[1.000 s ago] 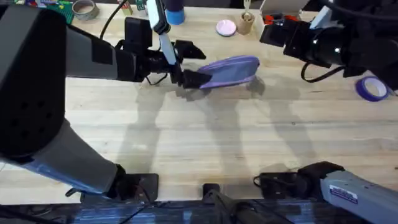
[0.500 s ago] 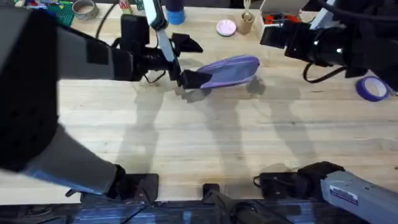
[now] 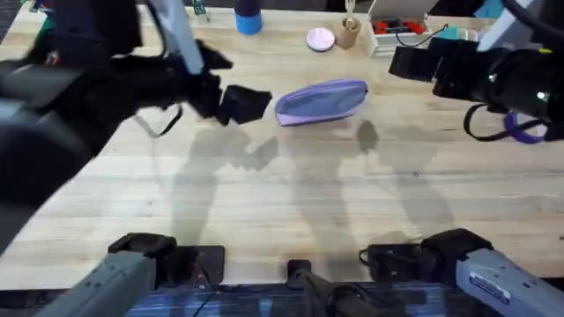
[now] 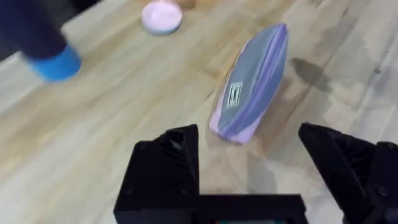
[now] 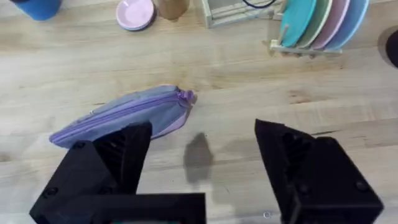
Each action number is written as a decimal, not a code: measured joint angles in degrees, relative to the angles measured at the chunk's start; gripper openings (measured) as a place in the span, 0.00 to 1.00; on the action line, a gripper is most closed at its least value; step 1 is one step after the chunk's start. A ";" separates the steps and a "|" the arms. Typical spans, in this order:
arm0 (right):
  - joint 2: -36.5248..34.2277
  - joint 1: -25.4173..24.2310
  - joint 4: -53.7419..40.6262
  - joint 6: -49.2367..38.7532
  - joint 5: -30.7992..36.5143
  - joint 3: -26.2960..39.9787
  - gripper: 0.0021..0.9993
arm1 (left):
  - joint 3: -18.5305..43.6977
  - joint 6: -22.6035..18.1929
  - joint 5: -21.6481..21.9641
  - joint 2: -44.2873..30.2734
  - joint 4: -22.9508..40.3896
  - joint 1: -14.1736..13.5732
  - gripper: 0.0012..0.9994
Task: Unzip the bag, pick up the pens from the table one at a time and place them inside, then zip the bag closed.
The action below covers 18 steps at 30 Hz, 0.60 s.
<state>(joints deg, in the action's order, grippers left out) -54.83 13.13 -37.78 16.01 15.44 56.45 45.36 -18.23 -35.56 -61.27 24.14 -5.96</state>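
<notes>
Two black grippers hang above the table [image 3: 291, 202] with their jaws spread and nothing between them. Seen from the left wrist, the left gripper [image 4: 249, 171] has its fingers parted wide, and the near end of the bag [image 4: 252, 84] lies just beyond the gap, apart from both fingertips. From overhead the left gripper [image 3: 231, 99] sits just left of the pouch, close to its end but not touching it, with the arm reaching in large and blurred from the left. The right gripper [image 5: 202, 177] is likewise splayed open in its wrist camera, holding nothing, with the bare wood and its own shadow between the fingers; from overhead the right gripper [image 3: 414, 63] hovers to the right of the bag and well clear of it. The lavender bag [image 3: 322, 99] rests on the tabletop toward the far middle, lying lengthwise with its zipper line running along the upper edge and a darker purple tab at one end, as the right wrist view of the bag [image 5: 124, 115] shows; whether the zipper is fully closed cannot be told. Farther back stand a small pink dish [image 3: 320, 39] and a blue bottle [image 3: 248, 18], and a rack of coloured plates [image 5: 323, 25] stands near the table's far side. A roll of purple tape [image 3: 527, 128] lies at the right edge.
</notes>
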 joint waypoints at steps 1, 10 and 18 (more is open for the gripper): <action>0.37 0.00 -0.22 0.00 0.00 0.00 1.00 | 0.03 1.39 1.98 2.60 3.12 0.00 0.99; 3.36 0.00 -2.77 0.00 -0.06 0.00 1.00 | 4.62 8.12 13.37 15.56 25.80 0.00 0.99; 4.20 0.00 -4.57 0.00 -2.37 0.00 1.00 | 9.28 9.26 15.48 17.45 31.86 0.00 0.99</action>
